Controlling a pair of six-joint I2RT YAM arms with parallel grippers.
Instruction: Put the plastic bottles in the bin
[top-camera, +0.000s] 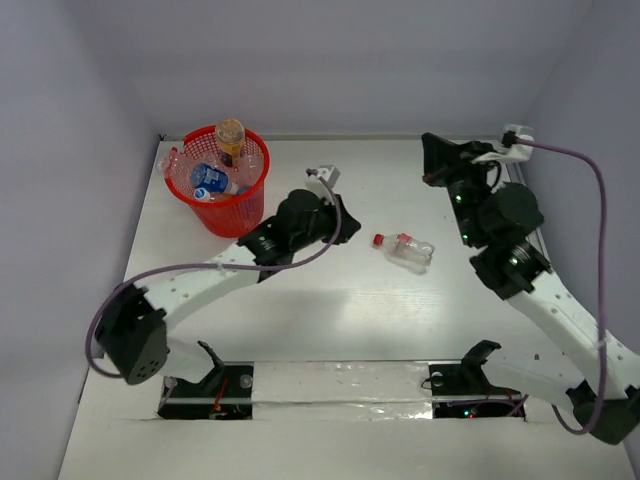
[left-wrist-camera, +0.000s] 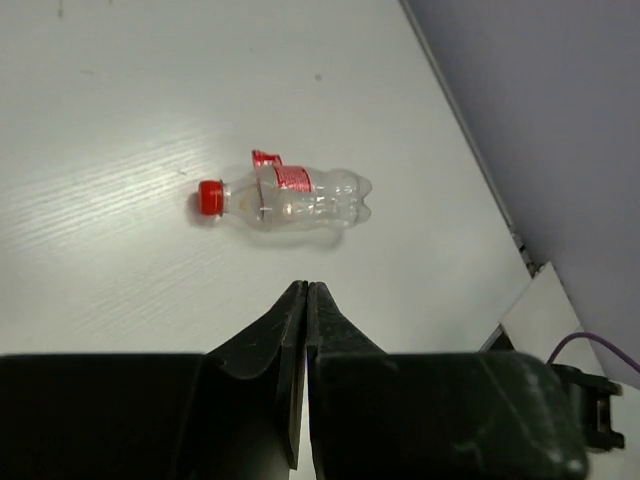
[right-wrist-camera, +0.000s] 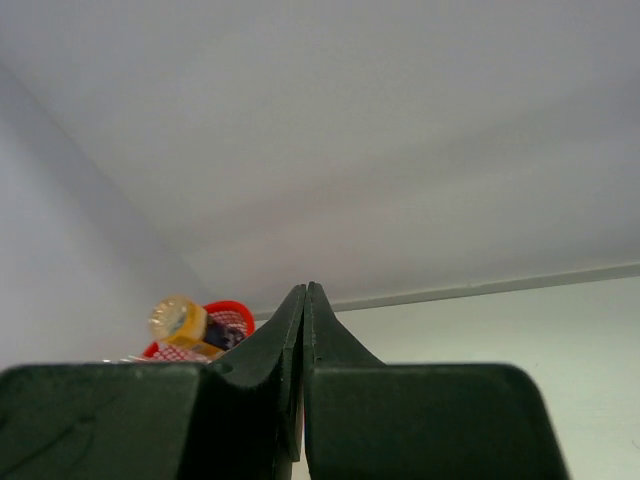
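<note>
**Left gripper** (left-wrist-camera: 305, 293): jaws pressed together, nothing between them. Points across the table towards the right edge.

**Right gripper** (right-wrist-camera: 303, 293): jaws likewise closed and empty. Raised near the far right corner, aimed over the table towards the bin.

**Loose bottle** (left-wrist-camera: 290, 196): clear, red cap (left-wrist-camera: 210, 197), red label band. Lies on its side on the table (top-camera: 330, 330) right of centre, directly ahead of the left jaws and apart from them. Long axis runs crosswise to the left jaws' line of approach, cap towards the left edge, base towards the right edge. The left gripper is the nearer and the one already facing it, so the pick probably falls to that arm. It must first open.

**Bin** (top-camera: 236, 214): far left corner, holding several bottles (top-camera: 211, 178), one orange-capped and standing proud of the rim.

**Room**: bare tabletop all round the loose bottle; the right edge lies beyond its base, and the right arm (top-camera: 520, 270) is nearby on that side.
</note>
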